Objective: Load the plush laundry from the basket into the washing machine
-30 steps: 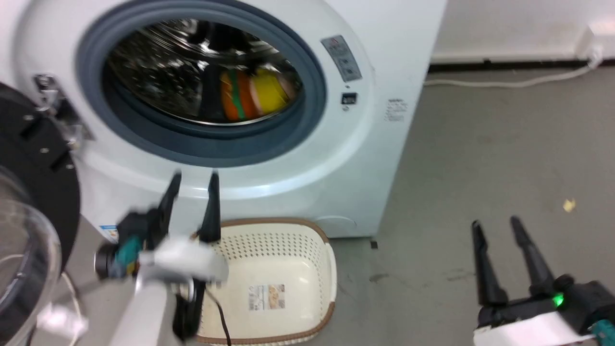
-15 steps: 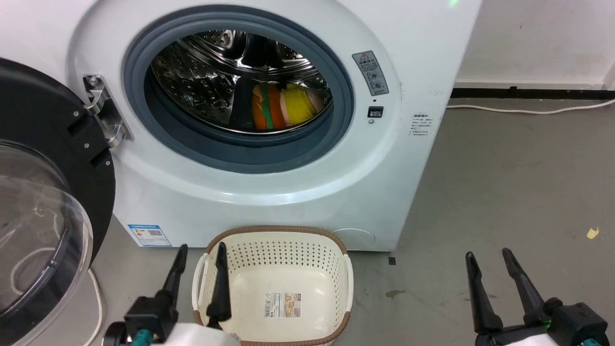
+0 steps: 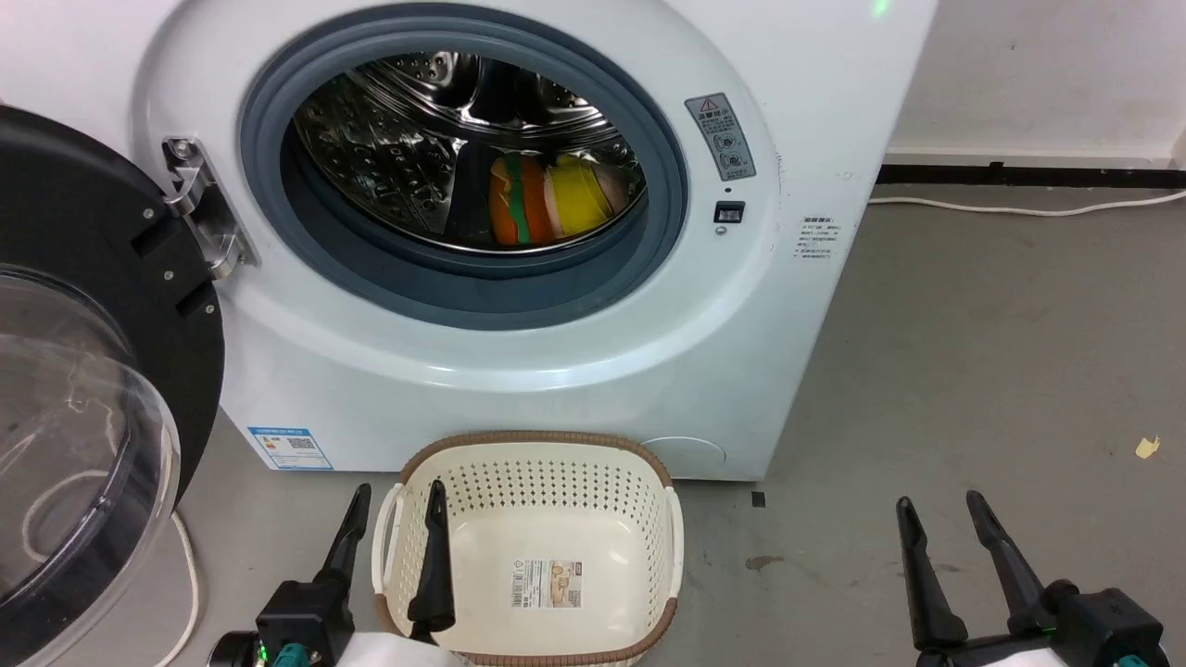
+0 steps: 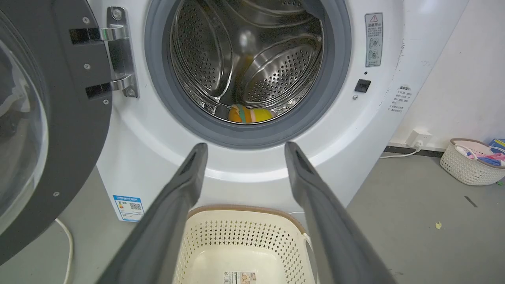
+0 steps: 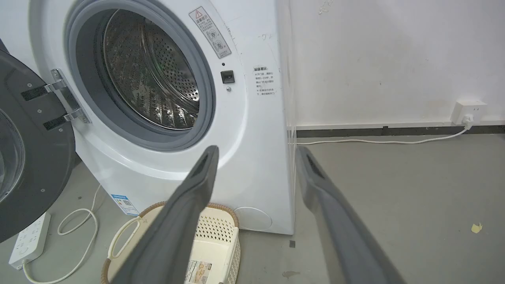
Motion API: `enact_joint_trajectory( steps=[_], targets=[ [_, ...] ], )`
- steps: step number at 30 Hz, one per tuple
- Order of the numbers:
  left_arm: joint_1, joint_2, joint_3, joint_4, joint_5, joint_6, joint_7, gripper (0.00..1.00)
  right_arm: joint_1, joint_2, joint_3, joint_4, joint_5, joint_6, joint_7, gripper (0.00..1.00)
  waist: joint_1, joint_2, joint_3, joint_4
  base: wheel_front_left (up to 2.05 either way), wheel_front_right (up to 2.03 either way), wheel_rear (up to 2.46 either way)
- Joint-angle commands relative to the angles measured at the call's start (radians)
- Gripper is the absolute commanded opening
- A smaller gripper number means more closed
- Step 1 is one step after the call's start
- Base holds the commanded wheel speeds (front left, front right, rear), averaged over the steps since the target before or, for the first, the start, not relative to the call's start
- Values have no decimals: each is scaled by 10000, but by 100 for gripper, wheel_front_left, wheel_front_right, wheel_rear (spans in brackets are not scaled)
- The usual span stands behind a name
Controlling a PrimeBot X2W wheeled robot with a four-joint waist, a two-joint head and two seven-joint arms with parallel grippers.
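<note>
Both plush toys were in the washing machine (image 3: 574, 371), inside the drum (image 3: 389, 157). The orange burger plush (image 3: 515, 215) stood green stripe upright, with the yellow-and-pink plush (image 3: 579, 199) touching it on the right. Both lay low at the drum's front right, just behind the grey door ring (image 3: 264, 204). The left wrist view caught their tops over the ring. The door (image 3: 93, 232) was swung wide to the left on its hinge (image 3: 199, 213).

The basket (image 3: 547, 482) sat on the floor just in front of the washer's base, below the opening. Its bare bottom showed the label sticker (image 3: 547, 583).

Left gripper (image 3: 398, 488): fingers spread wide, holding nothing, raised well above the basket's height. In the head view one finger overlapped the basket's interior and the other sat outside it. No contact with the rim.

Right gripper (image 3: 939, 501): also spread wide, holding nothing, over floor well right of the basket and washer.

Other items:
- A white cable (image 5: 375, 142) ran along the floor to a wall socket (image 5: 469, 108).
- A power strip (image 5: 27, 238) lay on the floor near the door.
- A yellow scrap (image 3: 1147, 446) lay on the floor.
- A second white basket (image 4: 469, 165) with clothes sat by the far wall.
</note>
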Motion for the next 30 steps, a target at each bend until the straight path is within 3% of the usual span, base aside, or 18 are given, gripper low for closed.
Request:
enact_joint_trajectory(
  steps=[1, 2, 3, 30],
  targets=[
    [32, 3, 42, -29, 74, 19, -53, 100, 20, 21, 8, 47, -21, 6, -46, 100, -1, 0, -7, 1, 0, 0, 0],
    [32, 3, 42, -29, 74, 19, -53, 100, 20, 21, 8, 47, -21, 6, -46, 100, -1, 0, -7, 1, 0, 0, 0],
    [0, -10, 8, -6, 2, 0, 0, 0, 0, 0, 6, 19, 2, 0, 0, 0, 0, 0, -6, 0, 0, 0, 0],
    [-69, -19, 236, -140, 374, -116, 481, 0, -182, 4, -46, -52, -349, 1, 481, 0, 0, 0, -116, 11, 0, 0, 0]
  ],
)
